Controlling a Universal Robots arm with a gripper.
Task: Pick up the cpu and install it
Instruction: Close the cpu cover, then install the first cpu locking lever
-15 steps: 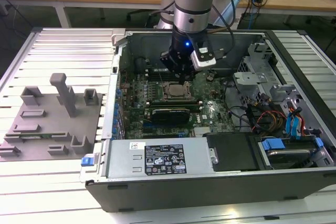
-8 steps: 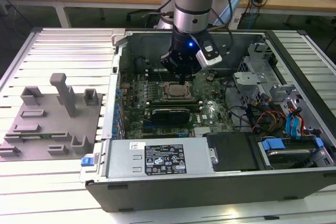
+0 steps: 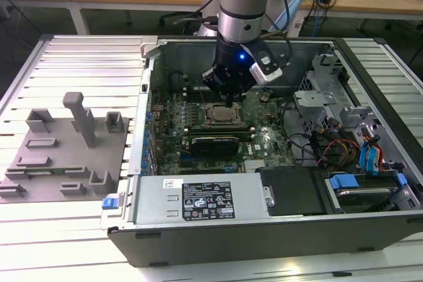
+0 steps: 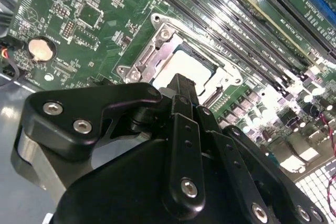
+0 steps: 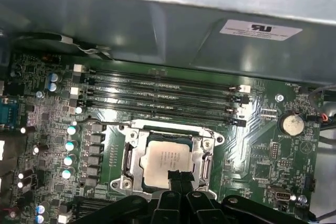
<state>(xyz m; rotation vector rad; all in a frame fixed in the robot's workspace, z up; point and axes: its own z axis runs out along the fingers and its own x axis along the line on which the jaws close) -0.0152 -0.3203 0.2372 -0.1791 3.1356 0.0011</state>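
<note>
Black gripper [image 5: 179, 178] hangs with its fingers pressed together, holding nothing, tips over one edge of the cpu [image 5: 164, 160]. Around it the open computer case [image 3: 264, 242] walls in the motherboard [image 5: 262, 145]; memory slots [image 5: 163, 95] run just beside the metal socket frame [image 5: 130, 156], where the cpu lies flat inside it.

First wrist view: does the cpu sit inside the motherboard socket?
Yes, the cpu lies flat within the metal socket frame on the motherboard.
</note>
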